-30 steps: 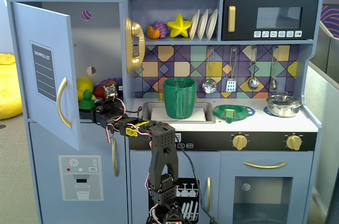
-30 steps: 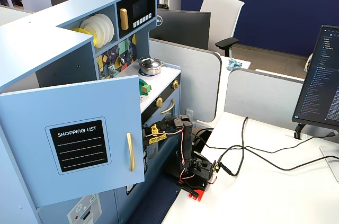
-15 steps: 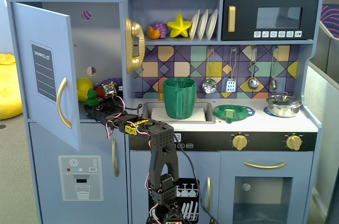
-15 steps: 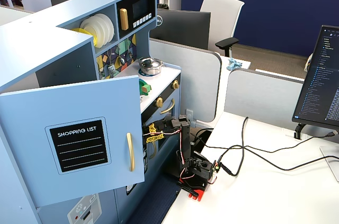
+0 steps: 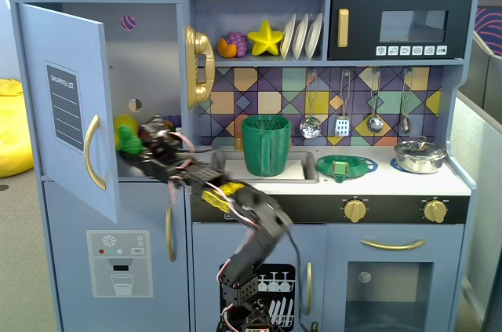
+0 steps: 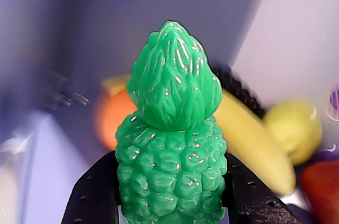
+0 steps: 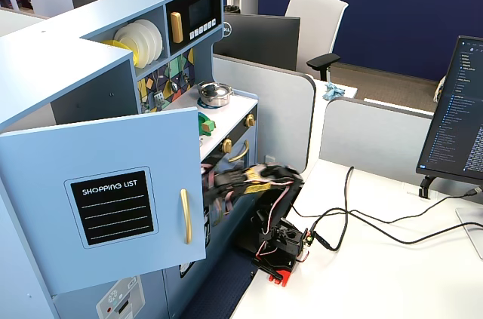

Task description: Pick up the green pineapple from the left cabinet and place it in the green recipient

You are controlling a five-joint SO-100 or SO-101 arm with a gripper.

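The green pineapple (image 6: 172, 144) stands upright and fills the wrist view, gripped between my two black fingers (image 6: 95, 195). In a fixed view, my gripper (image 5: 140, 142) is shut on the pineapple (image 5: 129, 143) just inside the left cabinet's opening, above its shelf. The cabinet door (image 5: 67, 104) with the shopping list panel stands open; it also shows in the other fixed view (image 7: 113, 206), where it hides the pineapple. The green ribbed cup (image 5: 265, 145) stands upright in the sink, to the right of my gripper.
Behind the pineapple on the shelf lie a banana (image 6: 254, 139), a yellow fruit (image 6: 294, 128), an orange fruit (image 6: 111, 115) and a red fruit (image 6: 320, 184). A flat green dish (image 5: 341, 166) and a steel pot (image 5: 420, 156) sit on the counter. The open door's edge is to the gripper's left.
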